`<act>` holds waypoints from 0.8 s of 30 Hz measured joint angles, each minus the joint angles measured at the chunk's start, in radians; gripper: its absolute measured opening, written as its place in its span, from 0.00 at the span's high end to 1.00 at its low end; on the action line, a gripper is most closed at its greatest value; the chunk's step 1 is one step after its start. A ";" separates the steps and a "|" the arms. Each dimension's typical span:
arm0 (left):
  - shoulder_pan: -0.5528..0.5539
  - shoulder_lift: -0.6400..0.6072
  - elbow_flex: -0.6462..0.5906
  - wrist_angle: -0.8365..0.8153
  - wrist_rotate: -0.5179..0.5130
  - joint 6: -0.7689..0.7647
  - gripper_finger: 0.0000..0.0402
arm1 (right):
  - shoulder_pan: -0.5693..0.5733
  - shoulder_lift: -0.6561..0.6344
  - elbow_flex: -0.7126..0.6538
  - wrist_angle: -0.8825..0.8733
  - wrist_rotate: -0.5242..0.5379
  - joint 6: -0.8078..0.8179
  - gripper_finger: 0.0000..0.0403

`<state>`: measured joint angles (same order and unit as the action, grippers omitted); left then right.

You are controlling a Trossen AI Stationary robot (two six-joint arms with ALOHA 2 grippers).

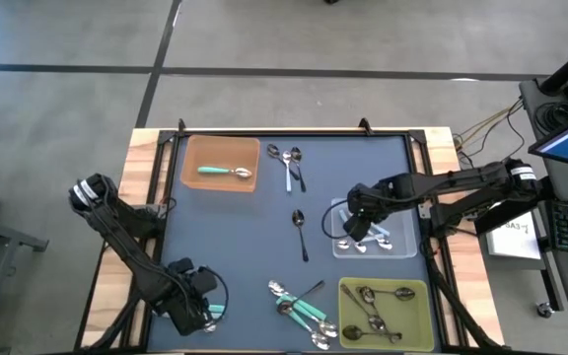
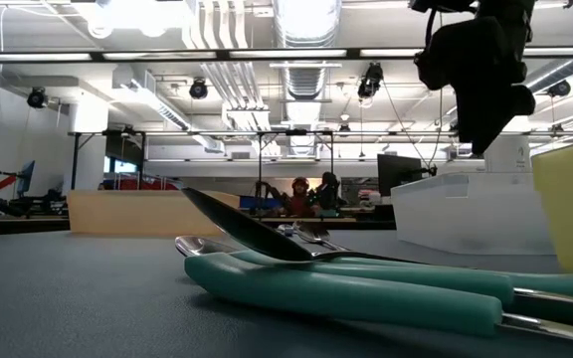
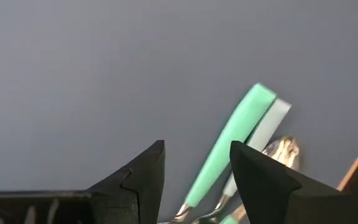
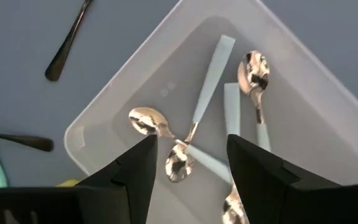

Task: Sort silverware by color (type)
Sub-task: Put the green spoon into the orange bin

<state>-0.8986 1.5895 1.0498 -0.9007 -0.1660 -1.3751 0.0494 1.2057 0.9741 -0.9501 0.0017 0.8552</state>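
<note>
The silverware is small spoons with teal, light blue or dark handles. A mixed pile (image 1: pixel 299 304) lies near the mat's near edge, and its teal handles (image 2: pixel 356 288) fill the low view's foreground. My left gripper (image 1: pixel 200 308) is low over the mat's near left part, open. A teal-handled spoon (image 3: pixel 229 146) and a light-blue-handled one (image 3: pixel 269 124) lie on the mat past its fingertips. My right gripper (image 4: pixel 191 155) hovers open above the clear tray (image 1: pixel 394 247), holding nothing. Several light-blue spoons (image 4: pixel 207 93) lie in that tray.
A brown tray (image 1: pixel 195 148) at the far left holds one teal spoon (image 1: pixel 225 173). A yellow-green tray (image 1: pixel 348 296) at the near right holds dark spoons (image 1: pixel 378 311). Loose spoons lie at the far middle (image 1: pixel 289 163), and a dark one (image 1: pixel 301 235) lies mid-mat. Bare mat spans the left centre.
</note>
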 joint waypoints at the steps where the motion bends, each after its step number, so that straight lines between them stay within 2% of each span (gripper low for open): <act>1: -0.003 0.002 -0.006 0.004 0.003 0.013 0.59 | 0.010 0.000 0.000 0.000 0.001 0.018 0.54; 12: -0.038 0.008 -0.081 0.126 0.075 0.089 0.59 | 0.097 0.000 0.000 0.000 0.055 0.115 0.54; 24: -0.042 0.008 -0.150 0.228 0.151 0.128 0.59 | 0.104 0.000 0.000 -0.001 0.063 0.102 0.54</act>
<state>-0.9408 1.5978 0.8997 -0.6731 -0.0151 -1.2470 0.1532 1.2057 0.9741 -0.9516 0.0647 0.9573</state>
